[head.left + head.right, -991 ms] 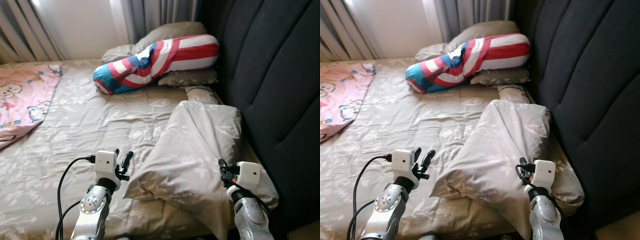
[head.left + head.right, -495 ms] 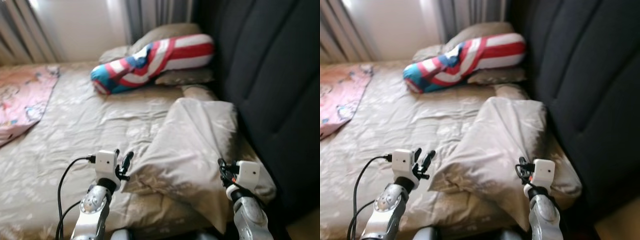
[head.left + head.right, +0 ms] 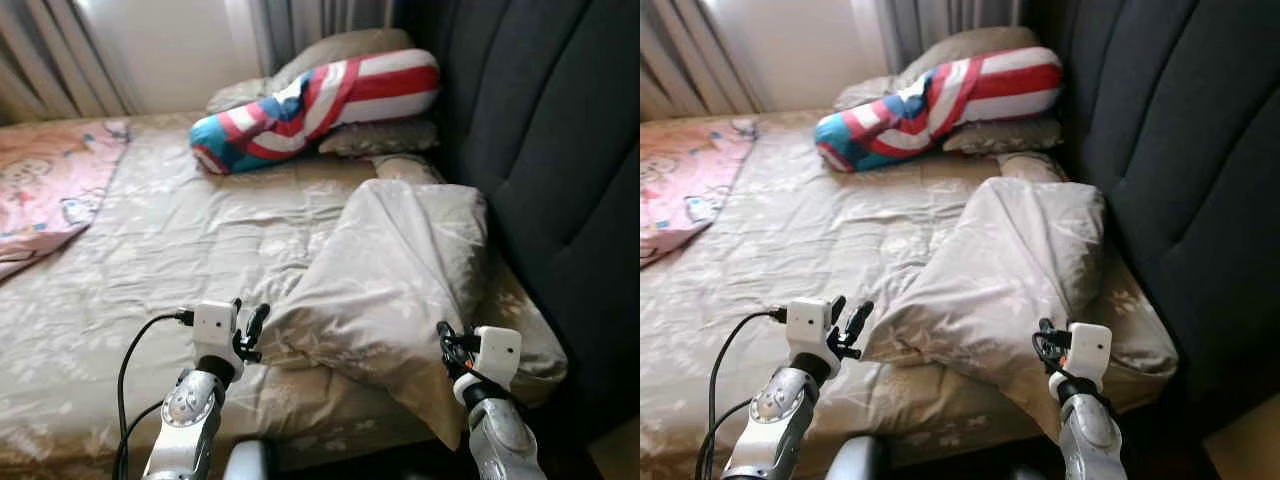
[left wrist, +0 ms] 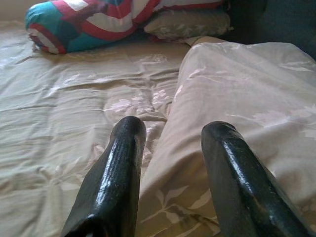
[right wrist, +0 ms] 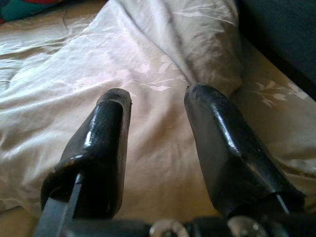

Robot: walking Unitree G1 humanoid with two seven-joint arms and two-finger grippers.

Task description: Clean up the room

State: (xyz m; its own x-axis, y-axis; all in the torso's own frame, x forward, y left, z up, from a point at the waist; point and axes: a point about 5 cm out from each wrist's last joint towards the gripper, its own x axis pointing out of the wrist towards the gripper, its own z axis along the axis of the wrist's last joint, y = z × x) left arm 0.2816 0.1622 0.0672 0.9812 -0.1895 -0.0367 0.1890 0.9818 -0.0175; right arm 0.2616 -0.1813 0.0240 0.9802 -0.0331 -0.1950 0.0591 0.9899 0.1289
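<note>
A crumpled beige pillow [image 3: 400,270] lies on the bed's right side by the dark headboard [image 3: 560,150]. My left gripper [image 3: 248,330] hovers open just off the pillow's near left corner, and in the left wrist view its fingers [image 4: 123,163] frame the pillow's edge. My right gripper [image 3: 446,345] is open over the pillow's near right end, with the fabric [image 5: 158,148] close below it. A red, white and blue bolster [image 3: 320,100] rests on flat pillows [image 3: 380,137] at the far end.
A pink cartoon blanket [image 3: 50,190] covers the bed's far left. The beige patterned sheet [image 3: 170,240] spreads wrinkled across the middle. Grey curtains [image 3: 300,25] hang behind the bed. The mattress's front edge [image 3: 330,440] runs just before my arms.
The whole picture has shifted and sharpened after a blur, so the camera moved; the bed's front edge now shows. Both arms hold the same pose with fingers apart.
</note>
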